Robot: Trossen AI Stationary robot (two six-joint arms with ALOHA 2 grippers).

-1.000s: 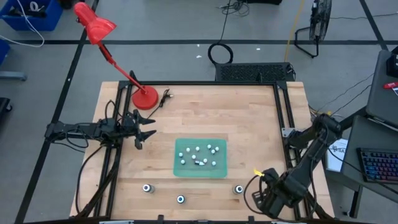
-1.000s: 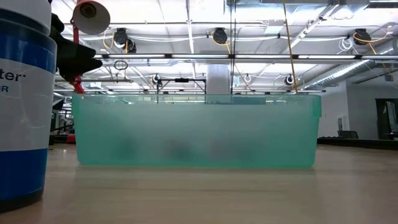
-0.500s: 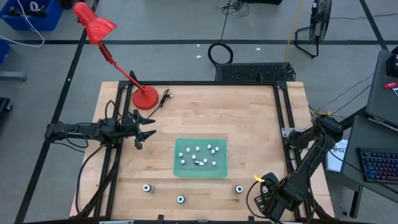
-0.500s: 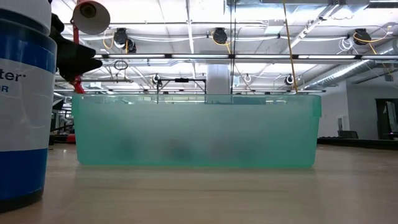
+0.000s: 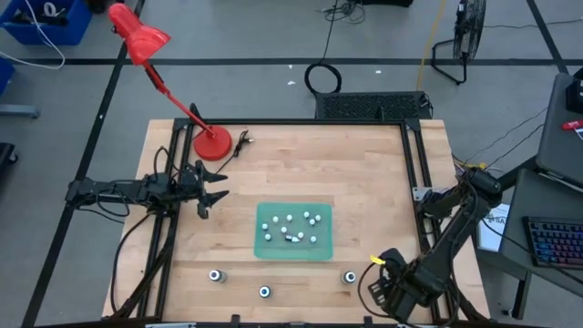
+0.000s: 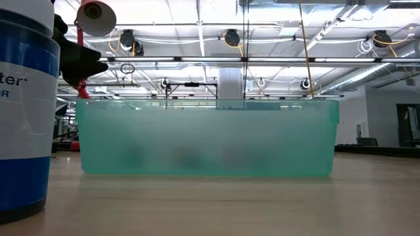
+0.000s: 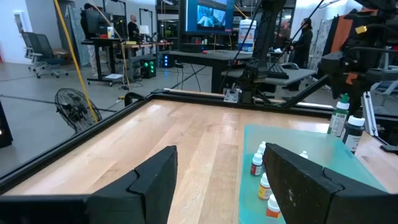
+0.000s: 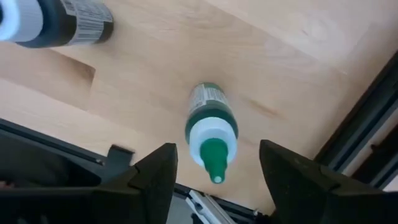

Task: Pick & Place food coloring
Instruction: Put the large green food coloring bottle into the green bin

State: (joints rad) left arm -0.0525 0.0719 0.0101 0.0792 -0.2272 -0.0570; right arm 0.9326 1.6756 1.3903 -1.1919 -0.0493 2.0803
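Observation:
A green tray (image 5: 293,230) at the table's middle holds several tiny whitish bottles (image 5: 290,220), all white-capped (image 7: 257,163). Three larger dark bottles with pale tops stand near the table's near edge (image 5: 216,275) (image 5: 264,292) (image 5: 350,277). My right gripper (image 5: 387,271) is open at the near right corner, pointing down. Its fingers stand on either side of a green bottle (image 8: 211,124) with a white collar and green cap, above it and without touching. My left gripper (image 5: 208,189) is open and empty at the table's left, level above the wood (image 7: 217,180).
A red desk lamp (image 5: 211,143) stands at the table's far left. The black frame rail (image 8: 367,124) runs close beside the green bottle. Another dark bottle (image 8: 56,22) stands a little way from it. A blue and white bottle (image 6: 23,111) stands close before the low camera.
My right gripper has come down a little toward the table. Nothing else has moved.

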